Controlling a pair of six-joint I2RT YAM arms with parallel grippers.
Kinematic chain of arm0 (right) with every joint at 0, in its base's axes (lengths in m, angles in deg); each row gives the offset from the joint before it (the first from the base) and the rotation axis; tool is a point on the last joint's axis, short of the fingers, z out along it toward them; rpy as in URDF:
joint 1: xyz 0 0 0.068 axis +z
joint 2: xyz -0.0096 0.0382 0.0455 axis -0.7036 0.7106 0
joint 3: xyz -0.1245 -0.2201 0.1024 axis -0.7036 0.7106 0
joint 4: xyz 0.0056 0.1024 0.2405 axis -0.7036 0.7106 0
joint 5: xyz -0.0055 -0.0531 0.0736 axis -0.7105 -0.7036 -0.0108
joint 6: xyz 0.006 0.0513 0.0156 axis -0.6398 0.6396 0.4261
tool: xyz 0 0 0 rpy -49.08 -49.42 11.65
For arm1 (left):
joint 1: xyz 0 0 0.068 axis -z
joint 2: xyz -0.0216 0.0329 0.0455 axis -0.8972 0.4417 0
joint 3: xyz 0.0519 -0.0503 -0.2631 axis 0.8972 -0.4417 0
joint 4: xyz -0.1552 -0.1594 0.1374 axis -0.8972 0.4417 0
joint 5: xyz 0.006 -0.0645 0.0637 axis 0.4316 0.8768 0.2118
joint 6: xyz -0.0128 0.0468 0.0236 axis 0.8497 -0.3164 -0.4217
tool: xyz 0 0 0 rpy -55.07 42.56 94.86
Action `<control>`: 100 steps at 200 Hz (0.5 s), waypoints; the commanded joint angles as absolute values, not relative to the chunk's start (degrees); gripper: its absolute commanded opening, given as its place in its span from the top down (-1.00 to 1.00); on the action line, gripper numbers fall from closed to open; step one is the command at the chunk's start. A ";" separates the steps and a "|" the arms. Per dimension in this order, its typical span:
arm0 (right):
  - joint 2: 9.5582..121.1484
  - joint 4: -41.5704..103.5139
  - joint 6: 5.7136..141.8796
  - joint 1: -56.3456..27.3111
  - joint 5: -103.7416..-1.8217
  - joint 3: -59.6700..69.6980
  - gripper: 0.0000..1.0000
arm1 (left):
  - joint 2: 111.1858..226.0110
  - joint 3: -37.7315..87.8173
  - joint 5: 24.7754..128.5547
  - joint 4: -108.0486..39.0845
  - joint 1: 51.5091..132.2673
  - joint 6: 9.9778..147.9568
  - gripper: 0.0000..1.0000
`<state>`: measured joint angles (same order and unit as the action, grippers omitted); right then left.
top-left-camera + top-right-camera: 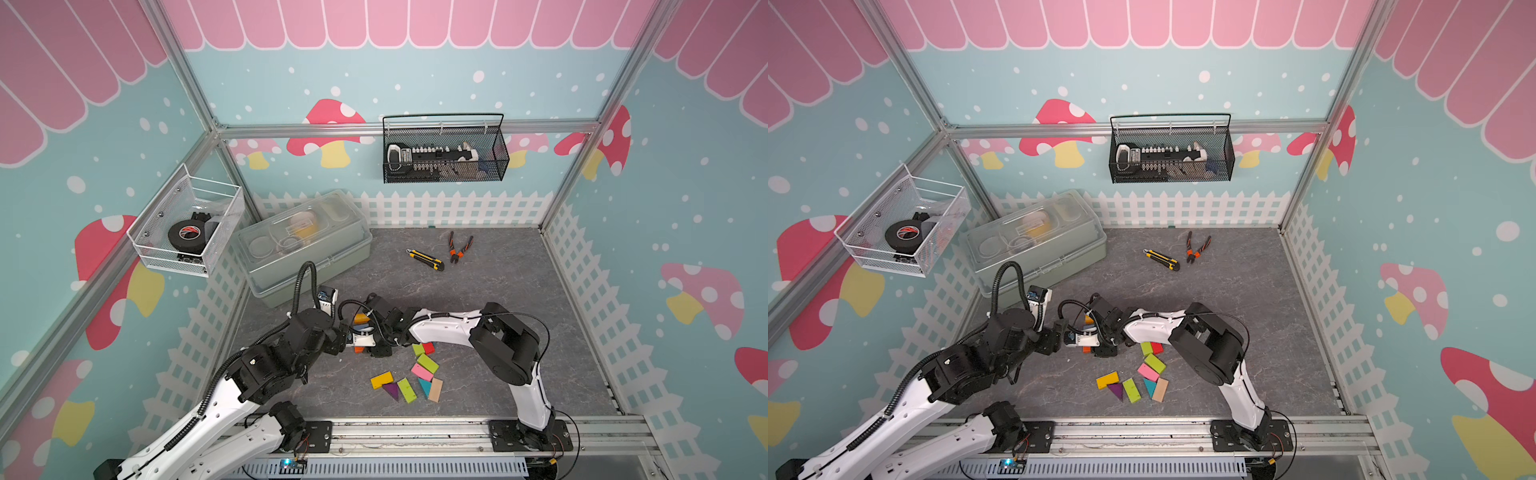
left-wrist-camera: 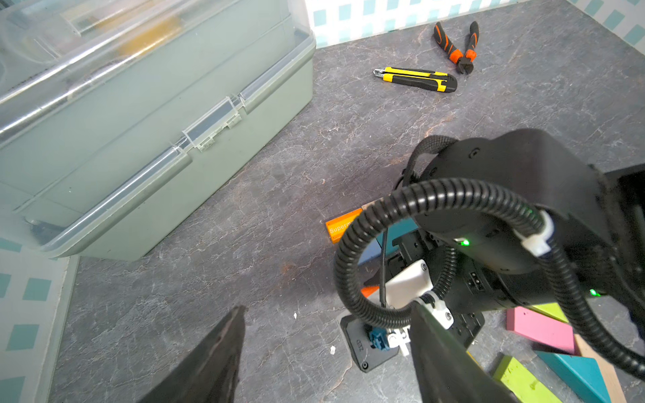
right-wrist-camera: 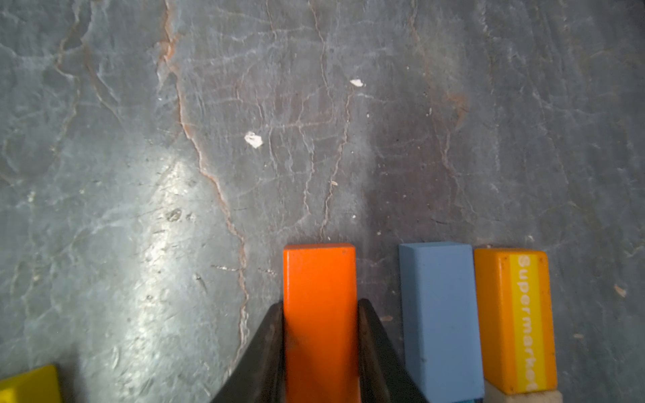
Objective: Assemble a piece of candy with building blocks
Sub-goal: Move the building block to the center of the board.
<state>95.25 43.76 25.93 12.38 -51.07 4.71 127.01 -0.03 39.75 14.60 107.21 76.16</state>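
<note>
The right gripper (image 3: 320, 324) is clenched on an orange rectangular block (image 3: 319, 296), its jaws pressed to both long sides, holding it low over the grey stone-patterned tabletop (image 3: 244, 122) parallel to a blue block (image 3: 438, 314) and an orange-yellow "Supermarket" block (image 3: 514, 317), probably to line it up as the candy's next piece. The left gripper (image 2: 324, 356) hangs released and empty nearby. Spare blocks, among them a yellow block (image 1: 381, 379) and a pink block (image 1: 422, 372), lie in a loose cluster by the right arm.
</note>
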 commanded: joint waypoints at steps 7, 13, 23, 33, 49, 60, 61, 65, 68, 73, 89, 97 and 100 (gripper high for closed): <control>97.31 43.94 26.79 12.58 -52.25 3.63 0.35 | 126.83 1.48 38.68 15.45 107.47 77.08 -0.46; 97.38 43.89 26.92 12.58 -52.41 3.63 0.35 | 126.75 1.48 38.66 15.49 107.47 77.13 -0.46; 97.35 43.83 26.90 12.43 -52.48 3.68 0.35 | 126.77 1.44 38.59 15.49 107.47 77.13 -0.47; 97.33 43.72 26.97 12.48 -52.30 3.77 0.33 | 126.77 1.42 38.64 15.54 107.47 77.13 -0.46; 97.25 43.47 27.06 12.48 -52.43 3.73 0.32 | 126.83 1.42 38.67 15.49 107.48 77.13 -0.46; 97.32 43.48 26.97 12.42 -52.39 3.72 0.31 | 126.91 1.42 38.70 15.55 107.47 77.13 -0.46; 97.33 43.50 26.97 12.41 -52.39 3.72 0.31 | 126.91 1.42 38.74 15.52 107.47 77.13 -0.46; 97.31 43.50 26.97 12.43 -52.39 3.72 0.31 | 126.94 1.42 38.71 15.54 107.47 77.05 -0.46; 97.33 43.52 26.97 12.44 -52.39 3.77 0.31 | 126.91 1.42 38.64 15.48 107.47 77.04 -0.46; 97.34 43.44 26.97 12.50 -52.39 3.72 0.30 | 126.84 1.40 38.67 15.50 107.47 77.04 -0.46; 97.25 43.52 27.19 12.37 -52.30 3.81 0.30 | 126.83 1.42 38.66 15.56 107.47 77.04 -0.46; 97.09 43.45 27.23 12.39 -52.15 3.90 0.30 | 126.75 1.42 38.68 15.52 107.49 77.04 -0.46; 97.03 43.45 27.23 12.40 -52.13 3.96 0.29 | 126.75 1.42 38.67 15.56 107.47 77.04 -0.46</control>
